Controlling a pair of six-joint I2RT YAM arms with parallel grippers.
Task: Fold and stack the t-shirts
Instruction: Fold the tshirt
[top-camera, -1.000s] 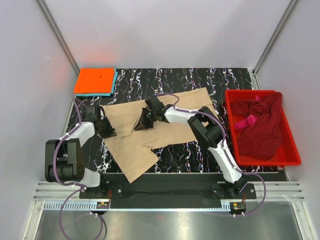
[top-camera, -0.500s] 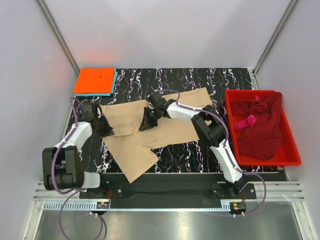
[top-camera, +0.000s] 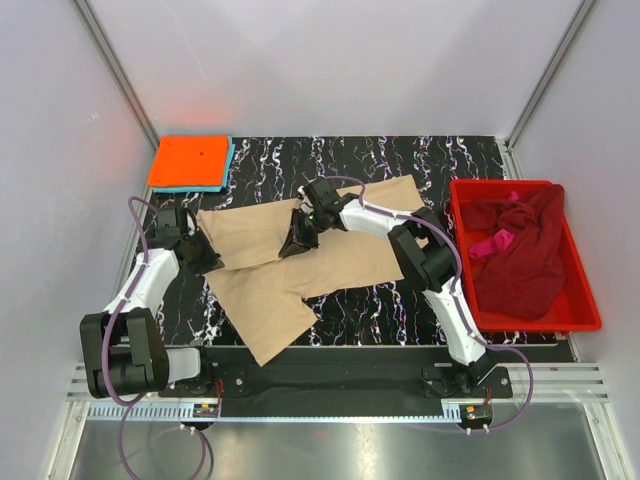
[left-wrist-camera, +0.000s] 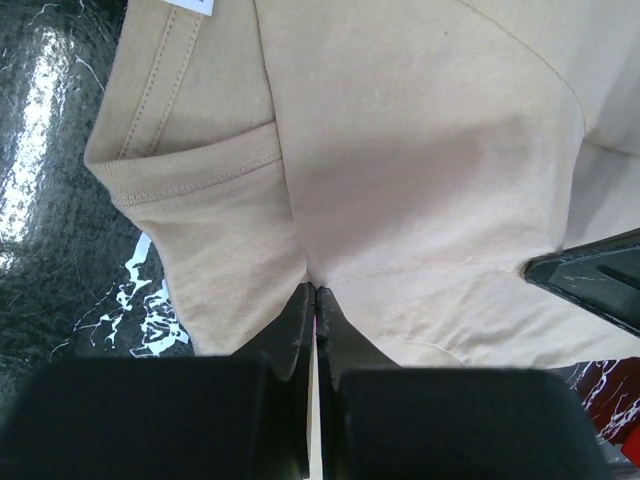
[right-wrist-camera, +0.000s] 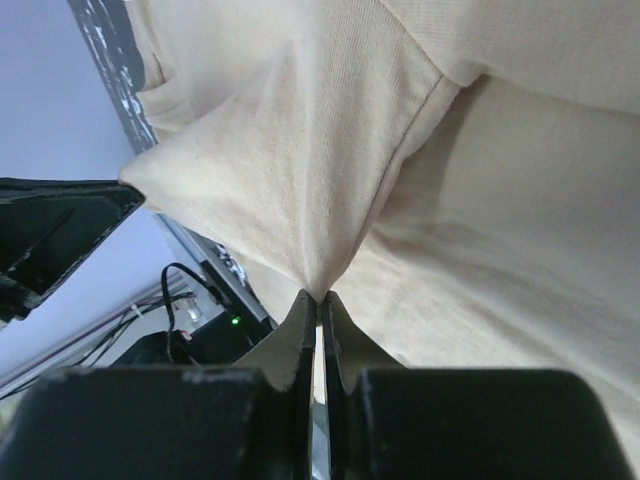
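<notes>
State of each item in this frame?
tan t-shirt: mostly flat, two spots pinched up.
left gripper: shut on it.
right gripper: shut on it.
orange t-shirt: folded, top of stack.
light blue t-shirt: folded, beneath orange.
maroon t-shirt: crumpled in red bin.
pink t-shirt: crumpled on maroon.

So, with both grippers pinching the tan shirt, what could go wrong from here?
Both the left gripper and right gripper hold only a thin pinch of the tan shirt; either could slip. The shirt's near corner lies over the arms' base plate and might snag when pulled.
</notes>
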